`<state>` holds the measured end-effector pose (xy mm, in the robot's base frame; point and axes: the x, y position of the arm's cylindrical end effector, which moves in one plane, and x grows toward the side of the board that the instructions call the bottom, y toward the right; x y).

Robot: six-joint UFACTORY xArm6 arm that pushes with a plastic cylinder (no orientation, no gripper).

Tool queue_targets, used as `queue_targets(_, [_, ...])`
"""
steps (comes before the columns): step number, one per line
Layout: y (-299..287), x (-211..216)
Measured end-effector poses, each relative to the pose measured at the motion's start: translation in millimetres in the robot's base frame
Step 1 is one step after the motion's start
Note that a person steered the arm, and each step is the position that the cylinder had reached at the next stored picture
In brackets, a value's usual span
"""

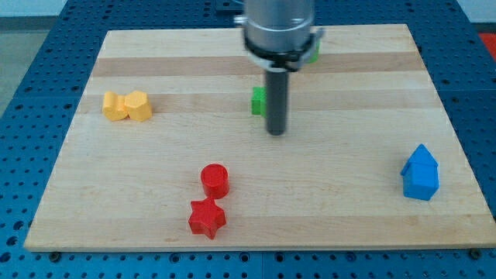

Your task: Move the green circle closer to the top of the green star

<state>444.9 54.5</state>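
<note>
My tip [276, 132] rests on the wooden board just below and right of a green block [257, 101] that the rod partly hides; its shape cannot be made out. A second green block [315, 48] peeks out at the view's top, right of the arm's grey body, mostly hidden; its shape is also unclear. The two green blocks lie apart, with the rod between them.
Two yellow blocks [128, 106] sit side by side at the view's left. A red cylinder [215, 180] and a red star [207, 218] sit at the bottom centre. Two blue blocks [421, 173] sit at the right edge. The board [155, 170] has blue pegboard around it.
</note>
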Motion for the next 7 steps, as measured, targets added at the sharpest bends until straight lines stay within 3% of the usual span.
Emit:
queue_targets(2, [88,-135])
queue_targets(3, [80,-188])
queue_targets(4, [51,-180])
queue_targets(5, [7,-140])
queue_targets(7, [4,-149])
